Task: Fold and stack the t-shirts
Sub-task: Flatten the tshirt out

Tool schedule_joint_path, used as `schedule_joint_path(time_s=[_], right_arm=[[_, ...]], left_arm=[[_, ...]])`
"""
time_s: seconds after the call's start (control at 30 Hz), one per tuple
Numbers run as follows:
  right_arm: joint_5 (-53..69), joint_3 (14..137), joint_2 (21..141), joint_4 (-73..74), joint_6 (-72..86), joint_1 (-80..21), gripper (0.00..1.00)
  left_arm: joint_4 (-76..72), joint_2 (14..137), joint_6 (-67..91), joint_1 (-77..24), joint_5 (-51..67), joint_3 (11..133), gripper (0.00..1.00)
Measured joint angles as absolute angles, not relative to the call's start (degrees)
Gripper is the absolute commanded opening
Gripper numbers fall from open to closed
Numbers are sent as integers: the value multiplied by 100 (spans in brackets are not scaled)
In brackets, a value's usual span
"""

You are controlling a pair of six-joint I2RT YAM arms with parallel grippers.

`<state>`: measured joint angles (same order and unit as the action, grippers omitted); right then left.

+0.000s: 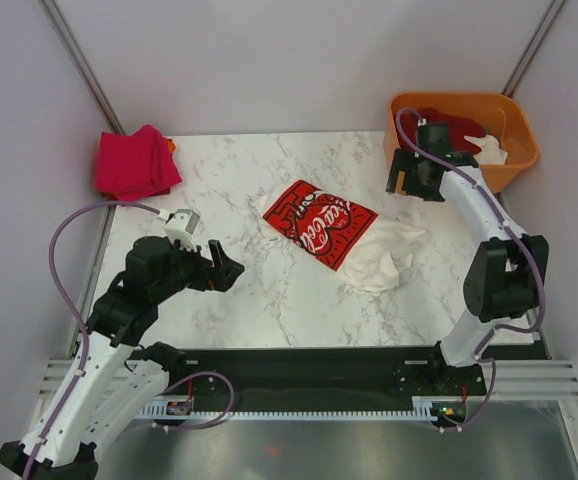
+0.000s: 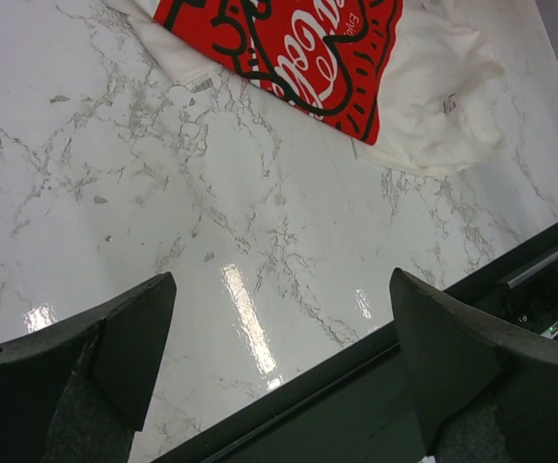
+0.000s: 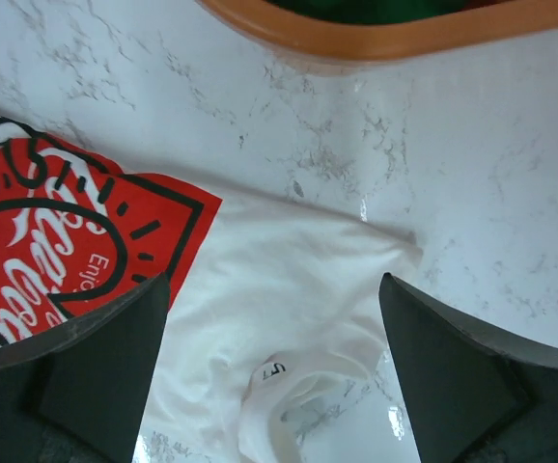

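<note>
Nearest, a black metal rail [image 1: 309, 365] is running along the table's near edge, w/ both arm bases sitting on it. Just past it, on the near-left, the L gripper [image 2: 279, 357] is hanging over the white marble-look tabletop [image 1: 239, 170]. Its two dark fingers [image 2: 115, 338] are standing spread wide, w/ bare marble and the dark rail showing btwn them. It's pointing toward the table centre and staying well apart from the cloth there.

Mid-table, the large white cloth t-shirt w/ a red printed panel [image 1: 324, 225] is lying crumpled, not folded. The red print, w/ white script and black outlines, is facing up on the left part. Plain white cloth is bunching up to the right and near side.

Farther right, the R gripper [image 3: 274, 367] is hovering btwn that shirt and the tub. Its fingers [image 3: 96, 357] are gaping wide and framing the shirt's plain white part. They're not touching the cloth.

At the far-left corner, a bright pink-red cloth t-shirt [image 1: 134, 160] is sitting in a rough folded pile, partly overhanging the table's edge.

At the far right, an orange plastic tub [image 1: 514, 168] is resting on the marble. It's holding a dark red cloth [image 1: 454, 125] and a white cloth [image 1: 489, 150], both crumpled inside.
</note>
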<state>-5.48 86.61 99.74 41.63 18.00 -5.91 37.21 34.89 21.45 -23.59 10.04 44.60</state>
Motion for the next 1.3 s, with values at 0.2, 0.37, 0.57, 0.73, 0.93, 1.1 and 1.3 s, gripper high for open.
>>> schedule_joint_path(time_s=[0.2, 0.37, 0.57, 0.73, 0.93, 1.1, 1.3], right_arm=[[-768, 8569, 8357, 3999, 1761, -775, 98], [-655, 7207, 6928, 3673, 2279, -1549, 97], [-569, 4831, 6479, 3607, 3487, -3448, 81], [-749, 4486, 7059, 3413, 4040, -4766, 78], [-1175, 5146, 8180, 3028, 4003, -4880, 73], [-1380, 5618, 9096, 2724, 3835, -4882, 67], [-1625, 5645, 9533, 2659, 3693, -4882, 64]], left_arm=[[3721, 3535, 2143, -2359, 1000, 4460, 100], [3723, 3603, 2145, -2359, 1000, 4460, 100], [3726, 3638, 2145, -2359, 1002, 4460, 100], [3730, 3632, 2145, -2359, 1002, 4460, 100], [3745, 3581, 2145, -2359, 1000, 4460, 100], [3750, 3535, 2145, -2359, 998, 4460, 100], [3763, 3524, 2145, -2359, 996, 4460, 100]])
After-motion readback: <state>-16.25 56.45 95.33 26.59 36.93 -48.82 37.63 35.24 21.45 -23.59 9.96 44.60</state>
